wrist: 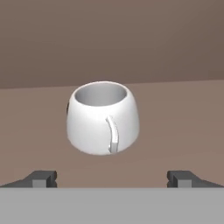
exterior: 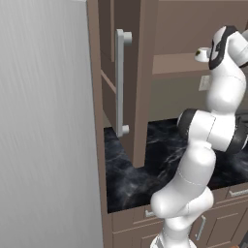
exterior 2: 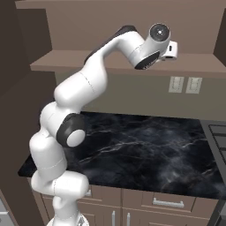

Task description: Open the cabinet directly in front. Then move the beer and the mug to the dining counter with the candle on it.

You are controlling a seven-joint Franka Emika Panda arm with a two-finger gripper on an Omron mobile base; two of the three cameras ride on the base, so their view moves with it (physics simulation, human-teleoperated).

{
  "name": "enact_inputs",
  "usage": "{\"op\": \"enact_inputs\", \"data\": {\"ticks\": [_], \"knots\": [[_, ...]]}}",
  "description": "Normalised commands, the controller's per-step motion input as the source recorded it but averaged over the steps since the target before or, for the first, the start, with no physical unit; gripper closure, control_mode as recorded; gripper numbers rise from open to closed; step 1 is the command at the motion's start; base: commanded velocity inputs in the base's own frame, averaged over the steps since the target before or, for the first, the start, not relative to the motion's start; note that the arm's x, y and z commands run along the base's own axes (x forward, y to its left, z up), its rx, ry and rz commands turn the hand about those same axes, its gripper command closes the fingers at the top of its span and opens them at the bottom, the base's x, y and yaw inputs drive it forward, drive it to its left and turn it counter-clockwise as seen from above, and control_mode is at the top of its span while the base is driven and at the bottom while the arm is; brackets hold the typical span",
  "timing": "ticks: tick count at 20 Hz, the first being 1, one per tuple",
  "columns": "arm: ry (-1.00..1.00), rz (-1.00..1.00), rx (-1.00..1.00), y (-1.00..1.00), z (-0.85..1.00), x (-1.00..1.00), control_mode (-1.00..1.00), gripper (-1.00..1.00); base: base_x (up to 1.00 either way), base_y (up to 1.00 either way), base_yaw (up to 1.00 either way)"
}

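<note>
the cabinet [exterior: 140, 72] door is already swung wide, its long silver handle [exterior: 120, 82] edge-on in the left base view, and the arm has its hand up at the open shelf [exterior 2: 194, 64]. the mug [wrist: 103, 118] sits upright on that shelf, straight ahead of the gripper [wrist: 112, 178] and centred between its 2 dark fingertips [wrist: 41, 178], with a clear stretch of shelf between mug and tips. the fingers are spread as wide as they go, nothing between them, and the gap looks wider than the mug's body. the mug's side handle faces back toward the hand, roughly on the midline, so i'd judge a straight push forward would bring the fingers either side of the round body, with the handle pointing into the palm.

the hand view gives that alignment and the mug's open mouth. the left base view gives what it can't: the mug [exterior: 202, 53] stands near the front edge of the shelf, just beside the wrist, with the black marble worktop [exterior: 145, 164] well below. in the right base view the hand hides the mug, though the arm's long reach up over the worktop is plain. the beer i can't pick out from here.
</note>
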Motion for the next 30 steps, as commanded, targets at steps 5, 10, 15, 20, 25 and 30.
{"op": "enact_inputs", "data": {"ticks": [5,10,15,20,25,30], "knots": [[0.0,0.0,0.0,0.0,0.0,0.19,-1.0,-1.0,0.0,0.0,0.0],[0.0,0.0,0.0,0.0,0.0,0.19,-1.0,-1.0,0.0,0.0,0.0],[0.01,0.0,0.0,0.0,0.0,0.18,-1.0,-1.0,0.0,0.0,0.0],[0.01,0.0,0.0,0.0,0.0,0.17,-1.0,-1.0,0.0,0.0,0.0],[0.01,0.0,0.0,0.0,-0.01,0.13,-1.0,-1.0,0.0,0.0,0.0],[0.01,0.0,0.0,0.0,-0.02,0.07,-1.0,-1.0,0.0,0.0,0.0]]}}
